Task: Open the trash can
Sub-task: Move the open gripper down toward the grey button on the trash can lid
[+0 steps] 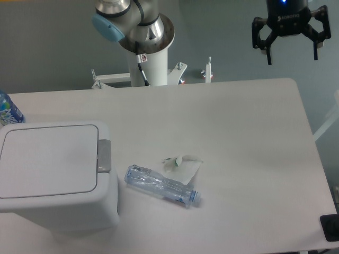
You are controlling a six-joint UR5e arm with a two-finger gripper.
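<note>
Sitting at the table's (254,137) front left corner, the white bin (55,177) is resting with its flat lid (48,160) lying closed. A grey tab (104,156) is showing on the rim along the lid's right side. Just right of the bin, a crushed clear bottle (161,186) is lying on its side, its cap end pointing to the right. A crumpled scrap of white paper (183,164) is lying against the bottle's far side. At the left edge behind the bin, part of a blue-labelled bottle (8,111) is peeking in. Above the far right corner, well apart from the bin, the gripper (293,55) is hanging in the air with its fingers (268,53) spread wide, holding nothing. The arm's base (148,58) is standing beyond the far edge.
</note>
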